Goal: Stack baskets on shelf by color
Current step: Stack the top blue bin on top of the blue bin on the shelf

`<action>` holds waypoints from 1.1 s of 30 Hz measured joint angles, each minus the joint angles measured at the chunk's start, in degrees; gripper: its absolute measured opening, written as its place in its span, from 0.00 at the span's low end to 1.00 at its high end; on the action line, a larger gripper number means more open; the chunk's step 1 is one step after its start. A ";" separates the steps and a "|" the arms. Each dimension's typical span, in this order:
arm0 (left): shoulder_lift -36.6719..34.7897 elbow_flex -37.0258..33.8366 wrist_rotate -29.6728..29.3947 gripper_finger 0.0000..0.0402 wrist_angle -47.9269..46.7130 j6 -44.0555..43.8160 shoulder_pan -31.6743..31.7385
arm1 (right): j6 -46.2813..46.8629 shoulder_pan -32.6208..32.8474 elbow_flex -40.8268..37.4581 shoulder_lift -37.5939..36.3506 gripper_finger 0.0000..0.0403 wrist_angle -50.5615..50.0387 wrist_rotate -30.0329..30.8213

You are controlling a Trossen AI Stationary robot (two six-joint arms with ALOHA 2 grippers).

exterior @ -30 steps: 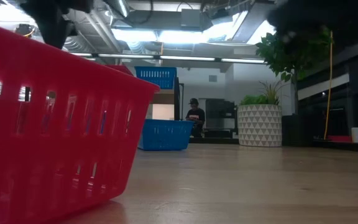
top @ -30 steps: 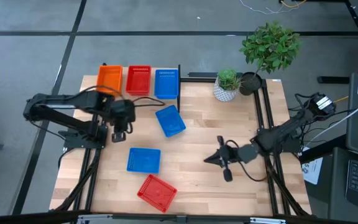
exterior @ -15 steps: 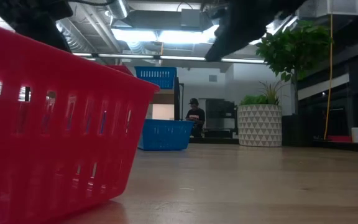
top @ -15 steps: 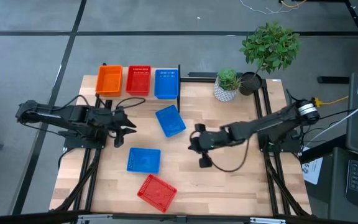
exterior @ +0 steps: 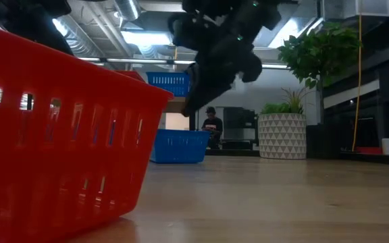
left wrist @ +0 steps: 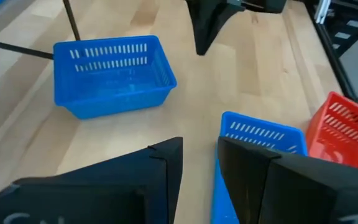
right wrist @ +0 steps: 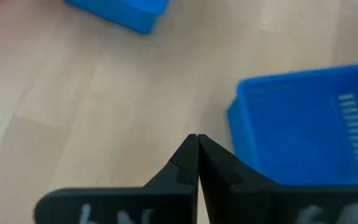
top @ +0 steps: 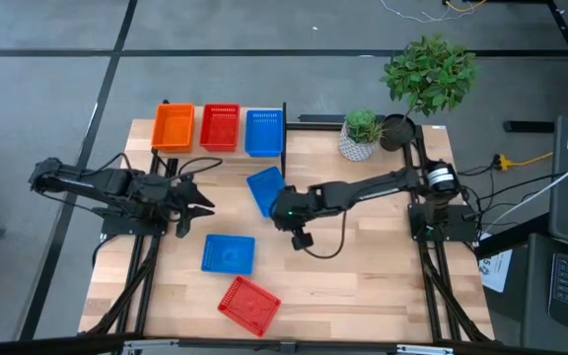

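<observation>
Three baskets sit on the shelf (top: pixel 284 126) along the table's far left: orange (top: pixel 174 128), red (top: pixel 219 128) and blue (top: pixel 263 133). A loose blue basket (top: pixel 267 190) rests on its base on the table just near of the shelf; a second blue one (top: pixel 229 254) and a red one (top: pixel 248 304) lie closer to the near edge. My right gripper (top: pixel 278 210) is shut and hovers at the first blue basket's (right wrist: pixel 309 124) near right corner, above the table (exterior: pixel 215 61). My left gripper (top: pixel 203 202) is open, left of both blue baskets (left wrist: pixel 110 74), touching nothing.
A white patterned plant pot (top: pixel 360 138) and a taller dark-potted plant (top: pixel 427 74) stand at the table's far right. The red basket (exterior: pixel 59 135) fills the low view's left. Bare wood lies between the baskets and the right edge. A person (exterior: pixel 212 125) shows far behind.
My right arm has swept fast from the table's right side leftward and slightly toward the far edge, ending beside the loose blue basket near the shelf. My left arm has stretched out level and settled, fingers pointing right. No basket has moved.
</observation>
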 joint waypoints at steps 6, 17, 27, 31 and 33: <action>0.00 0.00 0.35 0.23 -0.08 -1.07 -2.31 | -1.42 0.01 4.92 1.62 0.16 -5.89 -3.38; 0.00 0.00 0.36 0.23 -1.63 -0.66 -5.59 | -4.90 -2.10 5.01 3.56 0.53 -1.58 5.37; 0.00 0.00 0.33 0.23 -2.45 -0.60 -6.55 | -7.14 -3.63 4.98 8.19 0.52 -2.55 6.65; 0.00 0.00 0.33 0.23 -2.43 -0.58 -6.55 | -5.47 -3.41 4.94 8.64 0.42 -2.33 9.03; 0.00 0.00 0.33 0.23 -2.45 -0.58 -6.55 | -2.88 -3.09 4.94 8.66 0.32 -2.82 9.52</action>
